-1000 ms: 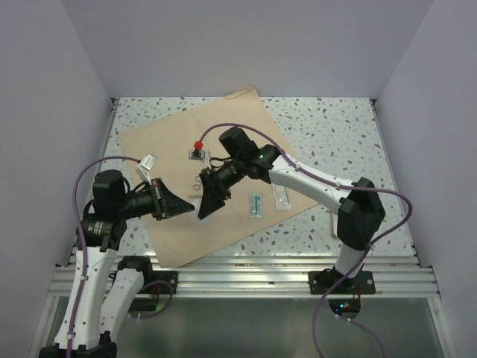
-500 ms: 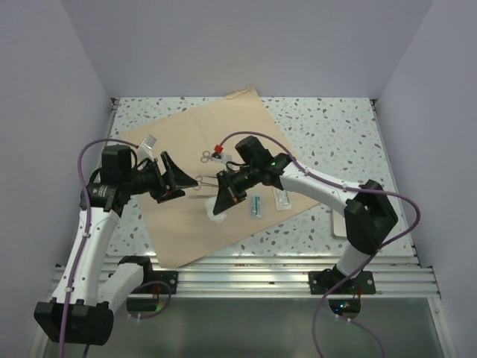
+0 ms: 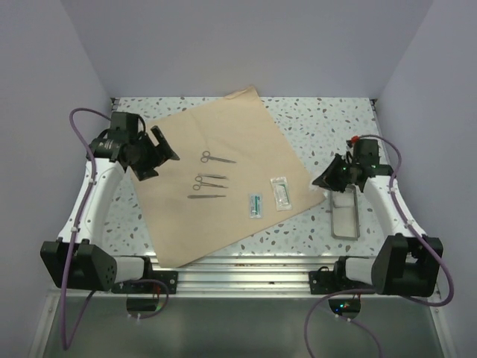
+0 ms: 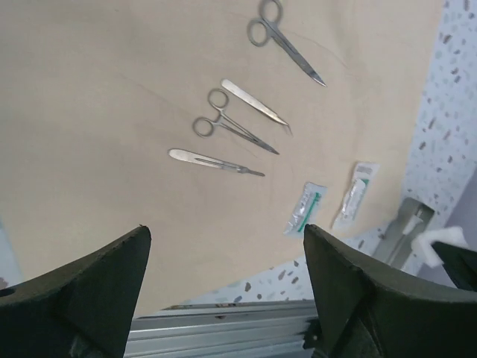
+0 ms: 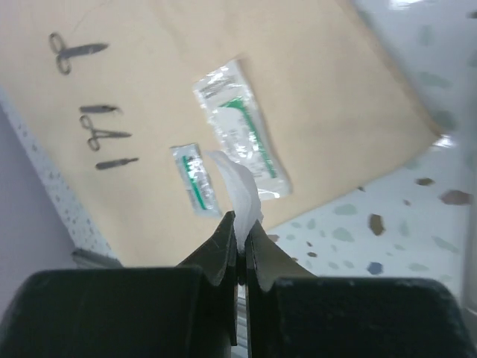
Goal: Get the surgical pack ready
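Note:
The surgical pack point(image 3: 223, 127) is a wide tan sheet lying flat, also filling the left wrist view point(image 4: 112, 89). On it lie scissors point(image 3: 216, 157), forceps point(image 3: 211, 182), a thin steel handle point(image 3: 206, 196) and two sealed packets point(image 3: 256, 203) point(image 3: 281, 192). My left gripper point(image 3: 158, 158) hangs over the sheet's left edge, open and empty point(image 4: 223, 239). My right gripper point(image 3: 322, 181) is off the sheet's right side, beside the tray, shut on a white scrap of soft material point(image 5: 240, 190) that sticks up between its fingers point(image 5: 240, 224).
A small metal tray point(image 3: 343, 215) stands on the speckled table right of the sheet, under my right arm. The aluminium rail point(image 3: 246, 272) runs along the near edge. Grey walls close in the left, right and back.
Both arms have pulled back from the middle of the sheet to its sides. The left gripper opened. The right gripper shut on the white scrap and carried it right.

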Motion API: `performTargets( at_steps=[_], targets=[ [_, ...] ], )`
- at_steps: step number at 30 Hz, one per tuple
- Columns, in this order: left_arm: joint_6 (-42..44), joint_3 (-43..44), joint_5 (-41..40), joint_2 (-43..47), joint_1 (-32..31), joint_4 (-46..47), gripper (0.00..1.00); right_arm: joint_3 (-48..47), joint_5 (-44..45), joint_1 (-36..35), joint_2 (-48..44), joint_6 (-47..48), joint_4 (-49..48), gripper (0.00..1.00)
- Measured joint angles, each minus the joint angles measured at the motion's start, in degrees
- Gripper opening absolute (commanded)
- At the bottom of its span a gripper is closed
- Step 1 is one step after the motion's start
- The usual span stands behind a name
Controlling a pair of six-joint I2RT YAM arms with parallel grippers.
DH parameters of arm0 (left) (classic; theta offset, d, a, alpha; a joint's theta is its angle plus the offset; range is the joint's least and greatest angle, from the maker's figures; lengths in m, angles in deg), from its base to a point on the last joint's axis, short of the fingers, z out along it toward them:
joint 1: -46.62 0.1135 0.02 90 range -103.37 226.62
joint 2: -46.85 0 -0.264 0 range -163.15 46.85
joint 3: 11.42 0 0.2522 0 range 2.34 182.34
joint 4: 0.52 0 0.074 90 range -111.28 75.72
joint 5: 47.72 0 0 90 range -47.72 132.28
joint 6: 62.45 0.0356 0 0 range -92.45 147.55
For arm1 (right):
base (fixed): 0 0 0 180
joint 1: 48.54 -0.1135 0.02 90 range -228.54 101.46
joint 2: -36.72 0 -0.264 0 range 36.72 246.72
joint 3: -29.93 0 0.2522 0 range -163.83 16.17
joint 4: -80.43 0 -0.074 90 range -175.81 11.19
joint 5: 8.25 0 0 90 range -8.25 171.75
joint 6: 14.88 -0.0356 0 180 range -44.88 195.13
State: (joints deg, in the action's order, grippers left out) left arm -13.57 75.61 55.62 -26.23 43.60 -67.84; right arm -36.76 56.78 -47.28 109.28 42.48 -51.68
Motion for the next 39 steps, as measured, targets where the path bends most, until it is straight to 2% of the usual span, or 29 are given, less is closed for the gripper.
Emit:
performTargets(
  at_steps=[5,11,20,26,32,34,35,39],
  targets=[
    [0.4,5.0,-10.4,-5.5,-0.8,-4.2,0.88,0.0,7.8,7.7,0.1,2.7,5.9,0.0],
    [0.5,10.6,-17.4,-11.6,-7.2,-5.1,0.9,0.0,11.9,14.7,4.3,4.2,7.5,0.0],
    [0.3,13.5,-19.8,-12.4,-9.0,-5.6,0.92,1.5,10.4,22.4,8.8,3.7,6.7,0.0],
    [0.3,13.5,-19.7,-12.4,-9.0,-5.9,0.92,9.0,5.6,24.1,8.9,2.1,3.5,0.0],
    [0.4,13.5,-18.9,-12.4,-9.0,-5.9,0.92,12.5,3.0,24.9,10.0,1.8,-0.1,0.0],
    [0.4,13.3,-18.6,-12.4,-9.0,-5.8,0.92,12.6,3.2,24.9,10.0,2.1,0.0,0.07],
    [0.4,13.1,-18.5,-12.4,-9.0,-5.8,0.92,12.6,3.6,24.9,10.0,2.4,0.1,0.16],
    [0.5,13.0,-18.0,-12.5,-9.0,-5.9,0.92,12.5,6.3,25.0,10.0,3.9,2.0,0.31]
  ],
)
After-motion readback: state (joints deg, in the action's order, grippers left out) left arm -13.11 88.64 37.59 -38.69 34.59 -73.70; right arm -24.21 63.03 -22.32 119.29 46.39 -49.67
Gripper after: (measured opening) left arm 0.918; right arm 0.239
